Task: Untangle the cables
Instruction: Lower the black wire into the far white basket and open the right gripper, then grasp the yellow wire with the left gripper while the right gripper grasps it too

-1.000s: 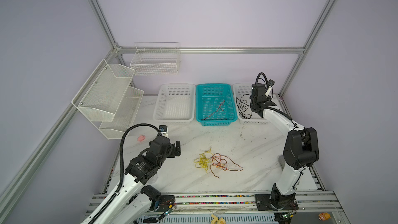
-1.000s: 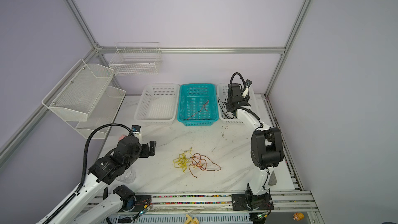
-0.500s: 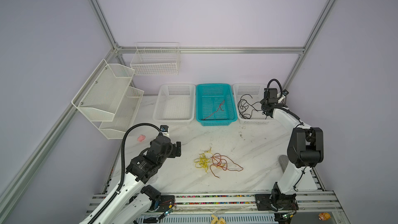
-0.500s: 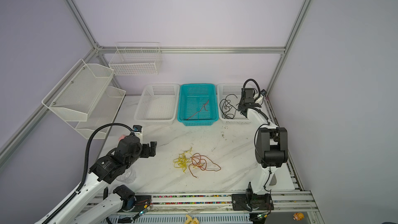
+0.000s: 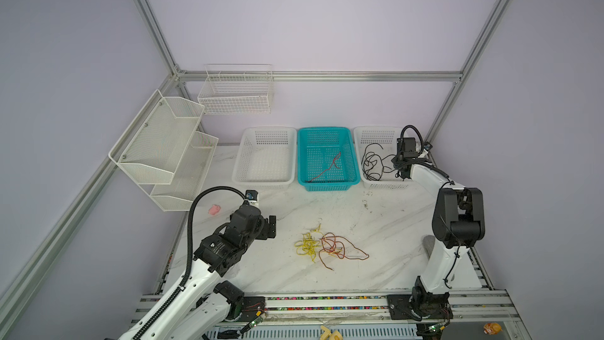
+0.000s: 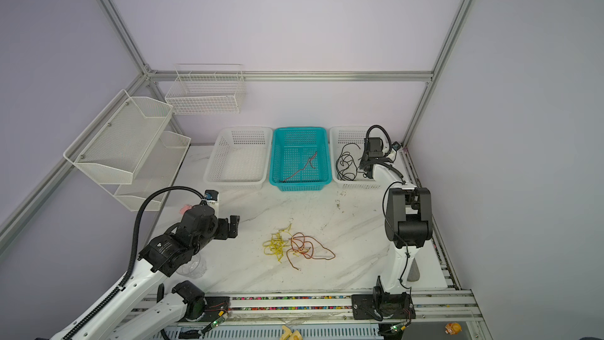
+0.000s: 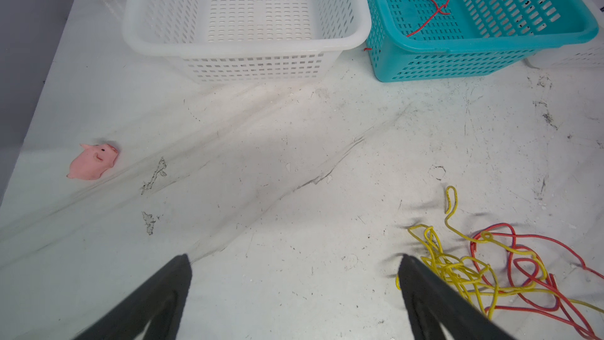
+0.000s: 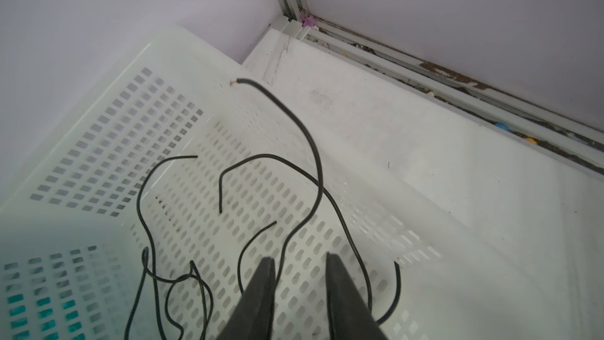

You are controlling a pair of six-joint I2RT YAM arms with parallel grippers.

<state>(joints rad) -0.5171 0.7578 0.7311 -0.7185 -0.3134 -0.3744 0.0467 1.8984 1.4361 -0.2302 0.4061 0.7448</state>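
Nearest, the left pincer [image 7: 294,258] hovers over the bench [image 5: 376,224] with jaws wide and nothing in them, just beside one knot of yellow cables [image 5: 307,245] and red-orange cables [image 5: 336,246]. The two colours loop through each other, and I cannot count the strands in the knot. One pink pig toy [image 7: 93,161] lies well apart to the side.

Farther back stand three baskets. One white basket [image 5: 261,184] is empty. One teal basket [image 5: 328,186] holds a single red cable [image 7: 424,25]. The right white basket [image 5: 385,185] holds black cables [image 5: 371,165], at least two by their loose ends.

The right pincer [image 8: 299,256] hangs over that basket. Its jaws stand narrowly apart, far wider than the black strand running by them, so it grips nothing.

The step looks like dropping off a freed black strand. Next, both arms would need to work the knot: one pins it while the other draws out a single strand by a free end.

On the walls behind are one two-tier mesh shelf [image 5: 157,145] and one wire basket [image 5: 235,99].
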